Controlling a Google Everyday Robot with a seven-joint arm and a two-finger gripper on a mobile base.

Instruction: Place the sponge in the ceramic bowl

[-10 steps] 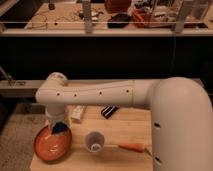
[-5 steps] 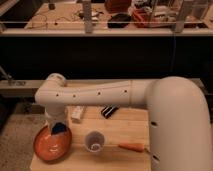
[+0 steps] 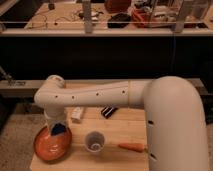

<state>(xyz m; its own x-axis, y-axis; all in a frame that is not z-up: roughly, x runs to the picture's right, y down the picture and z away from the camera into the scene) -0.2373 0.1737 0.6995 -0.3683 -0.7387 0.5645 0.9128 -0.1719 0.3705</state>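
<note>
From my station, the white arm (image 3: 100, 97) fills most of the view. It stretches from the right across the wooden table (image 3: 122, 125) and bends down at the left end. Below that bend sits the orange-red bowl (image 3: 46, 148), near the table's front left corner.

To the right of the bowl and apart from it stands the white cup (image 3: 94, 141), and an orange carrot (image 3: 132, 147) lies further right. Behind them are a flat black striped piece (image 3: 109, 111) and the small white sponge (image 3: 76, 114).

The dark blue tip of the gripper is over the bowl's back right edge, inside its outline as I see it. The gripper hangs well above that same edge. I cannot tell whether it is clamped or open, nor whether the sponge rests on a surface or hangs just above it.

My reading is that the carry is yet to come. What may remain is the grasp, then placing the sponge in the bowl.
</note>
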